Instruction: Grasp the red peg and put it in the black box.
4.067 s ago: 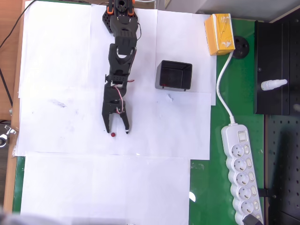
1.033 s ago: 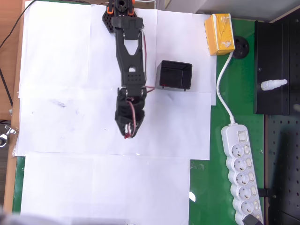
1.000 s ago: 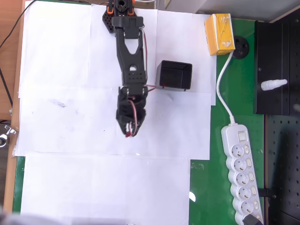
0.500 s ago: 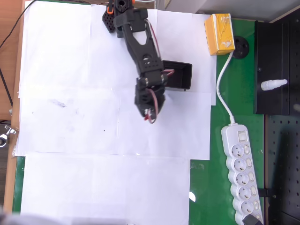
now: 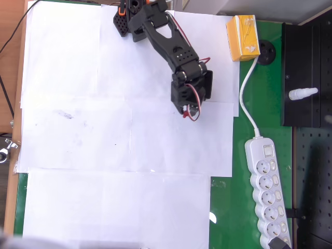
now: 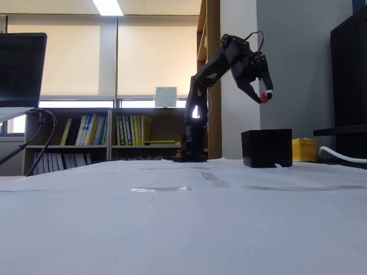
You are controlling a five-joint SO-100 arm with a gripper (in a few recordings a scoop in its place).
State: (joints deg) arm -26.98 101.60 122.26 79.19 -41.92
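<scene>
1. One white power strip [image 5: 268, 192] lies nearest in the overhead view, on the green mat [image 5: 231, 207] well below and to the right of the black box [image 5: 206, 85]. Five sockets can be counted on it before the picture's edge cuts it off, and one switch.
2. White paper sheets [image 5: 114, 202] cover the table, reaching from the near edge up past the box; in the fixed view they fill the foreground [image 6: 172, 229].
3. One gripper [image 5: 185, 111] hangs at the box's lower left corner in the overhead view. Its fingers are closed on the one red peg [image 5: 184, 112], which shows as a small red dot at the tip.
4. In the fixed view the gripper [image 6: 264, 97] and the red peg [image 6: 264, 97] are in the air, well above the box [image 6: 266, 148] and over its left part, not touching it.
5. One black box stands on the paper, partly covered by the black arm [image 5: 171, 44] in the overhead view.
6. One white cable [image 5: 245, 98] runs from the power strip up past the box's right side.
7. One yellow carton [image 5: 243, 37] lies above and to the right of the box; in the fixed view it peeks out just right of the box [image 6: 303, 149].
8. One arm rises from its base [image 6: 191, 156] behind and left of the box in the fixed view.
9. Farthest back, bookshelves [image 6: 109, 130] stand under the windows.
</scene>
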